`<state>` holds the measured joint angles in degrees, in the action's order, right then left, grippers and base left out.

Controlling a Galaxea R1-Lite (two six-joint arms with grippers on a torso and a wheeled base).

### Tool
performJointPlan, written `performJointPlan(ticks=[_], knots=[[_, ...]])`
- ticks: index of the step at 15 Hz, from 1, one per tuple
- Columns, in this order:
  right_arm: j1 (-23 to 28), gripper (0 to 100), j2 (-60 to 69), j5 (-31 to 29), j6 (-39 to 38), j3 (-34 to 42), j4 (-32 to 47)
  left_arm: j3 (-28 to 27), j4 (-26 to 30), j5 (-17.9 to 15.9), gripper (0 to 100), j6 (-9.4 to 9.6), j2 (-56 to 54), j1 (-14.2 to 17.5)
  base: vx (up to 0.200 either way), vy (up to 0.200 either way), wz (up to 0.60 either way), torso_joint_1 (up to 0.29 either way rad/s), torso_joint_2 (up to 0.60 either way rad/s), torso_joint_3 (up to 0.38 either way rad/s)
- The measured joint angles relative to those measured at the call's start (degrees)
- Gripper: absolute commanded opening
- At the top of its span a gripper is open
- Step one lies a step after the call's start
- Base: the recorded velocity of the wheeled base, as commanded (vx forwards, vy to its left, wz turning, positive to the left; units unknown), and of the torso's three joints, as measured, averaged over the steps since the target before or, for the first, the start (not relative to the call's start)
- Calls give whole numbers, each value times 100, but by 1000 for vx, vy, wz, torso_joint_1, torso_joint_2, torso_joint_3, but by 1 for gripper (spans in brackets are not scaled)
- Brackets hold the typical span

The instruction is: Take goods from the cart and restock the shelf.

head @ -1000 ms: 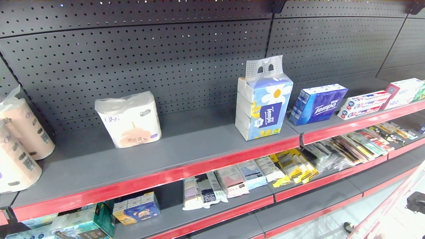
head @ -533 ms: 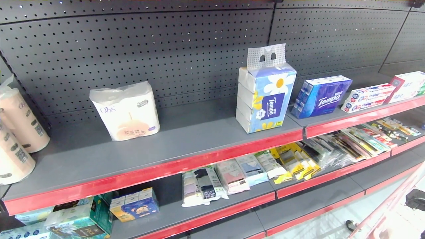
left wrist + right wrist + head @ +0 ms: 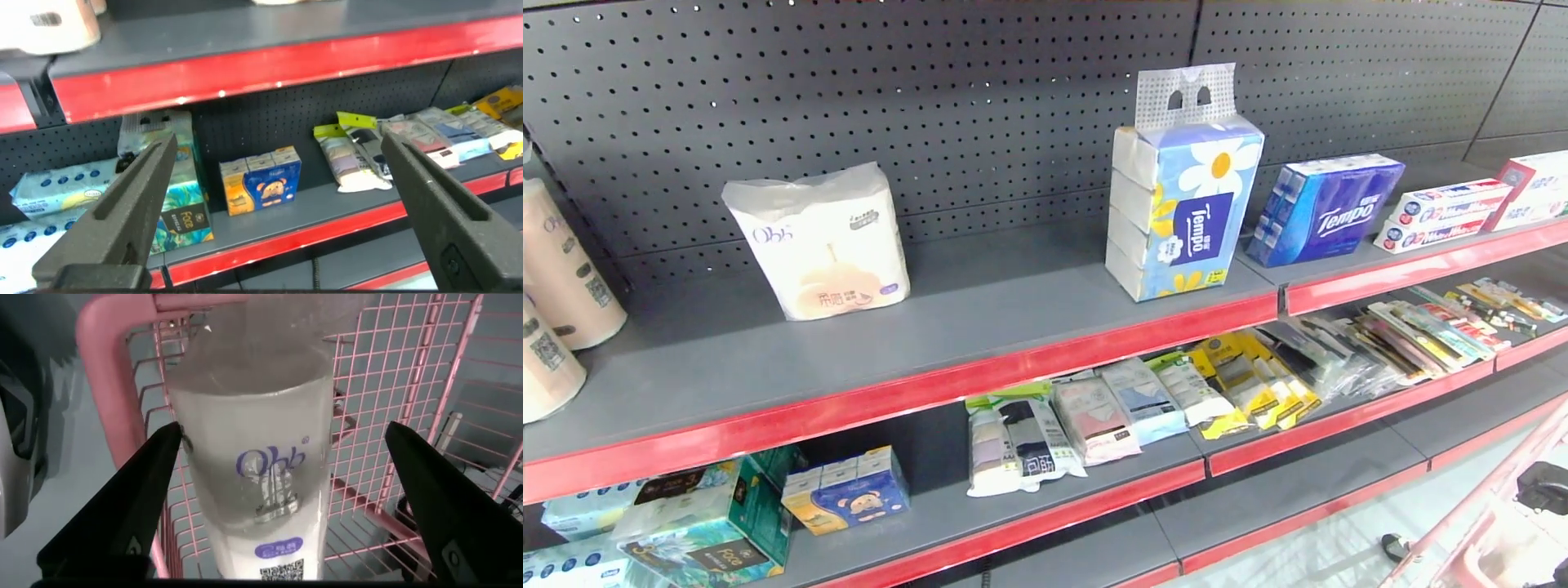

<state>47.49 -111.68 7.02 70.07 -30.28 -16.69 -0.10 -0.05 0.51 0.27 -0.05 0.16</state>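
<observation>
Left gripper [image 3: 278, 139] and right gripper [image 3: 280, 429] gape empty; the right, over the roll pack [image 3: 261, 506] in the cart [image 3: 106, 343], might pinch only slippery wrap and drop it.

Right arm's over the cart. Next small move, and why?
Likely lower the right gripper and close on the paper roll pack: its open jaws frame that pack, standing in the pink cart, nothing is held yet, and the upper shelf has bare room beside a similar pack.
</observation>
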Motion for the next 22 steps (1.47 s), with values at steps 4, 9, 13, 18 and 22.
performJointPlan(ticks=[4, 9, 13, 18, 22], knots=[[-21, 100, -72, 17, -193, -135, 5, 2, 7, 0, 100, 2, 0, -2, 0, 0, 0, -58, 140, 80], [22, 100, -246, 74, -307, -328, 20, 0, 5, 0, 100, 0, 0, 0, 0, 0, 0, 0, 0, 0], [66, 100, -491, 538, -461, -336, 27, 0, 5, 0, 100, -2, 0, 0, 0, 0, 0, 0, 0, 0], [95, 100, -767, 501, -413, -430, 20, 0, 5, 0, 100, -2, 0, 0, 0, 0, 0, 0, 0, 0], [84, 100, -939, 466, -283, -579, 22, 0, 5, 0, 100, 2, 0, 0, 0, 0, 0, 0, 0, 0]])
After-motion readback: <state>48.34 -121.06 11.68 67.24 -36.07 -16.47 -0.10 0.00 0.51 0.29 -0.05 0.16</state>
